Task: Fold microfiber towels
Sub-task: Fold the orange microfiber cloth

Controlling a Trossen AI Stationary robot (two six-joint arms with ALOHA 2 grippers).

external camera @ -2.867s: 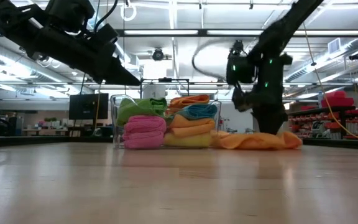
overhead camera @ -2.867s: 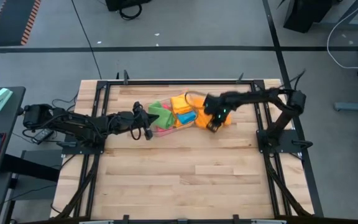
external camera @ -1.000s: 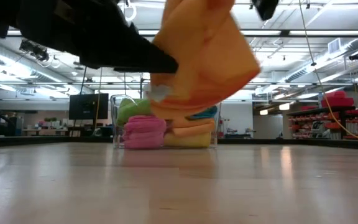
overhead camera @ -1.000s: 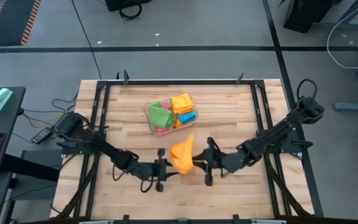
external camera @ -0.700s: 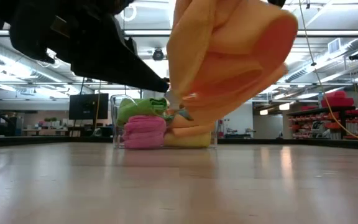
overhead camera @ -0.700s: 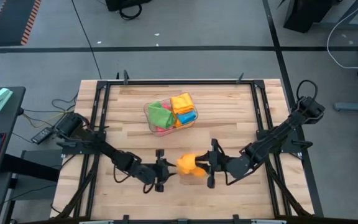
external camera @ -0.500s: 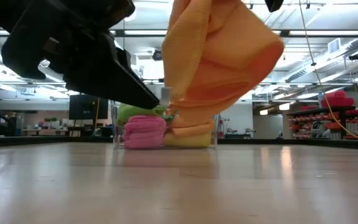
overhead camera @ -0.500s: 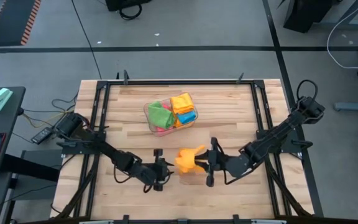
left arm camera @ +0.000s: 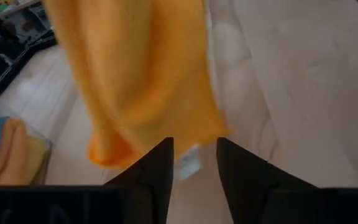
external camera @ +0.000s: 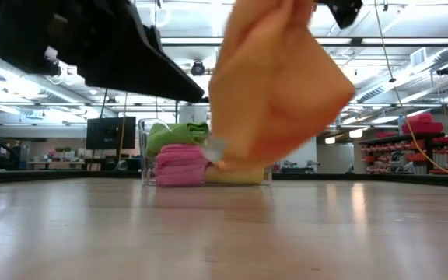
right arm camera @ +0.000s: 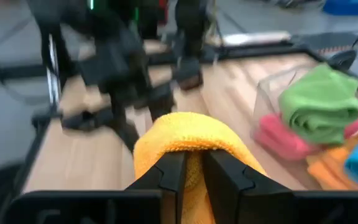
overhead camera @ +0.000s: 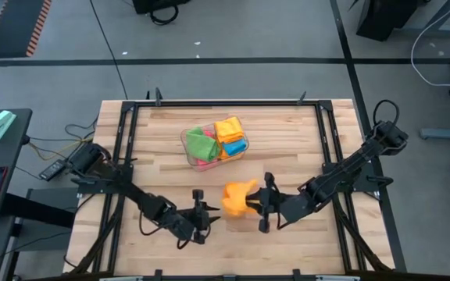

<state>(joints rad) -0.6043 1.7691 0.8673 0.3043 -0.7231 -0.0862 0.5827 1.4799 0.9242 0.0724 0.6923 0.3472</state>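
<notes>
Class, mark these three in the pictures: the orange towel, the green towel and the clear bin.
orange towel (overhead camera: 236, 197), high view, middle of the bunched cloth.
green towel (right arm camera: 319, 102), right wrist view, top of the roll.
clear bin (overhead camera: 184, 142), high view, left rim.

There are two arms, each with one gripper: the left gripper (overhead camera: 200, 221) and the right gripper (overhead camera: 258, 205). One orange towel (overhead camera: 237, 197) hangs apart. One clear bin (overhead camera: 188, 153) holds one green towel (overhead camera: 201, 144), one pink towel (external camera: 180, 164) and one blue towel (overhead camera: 235, 146); orange or yellow ones there cannot be counted.
</notes>
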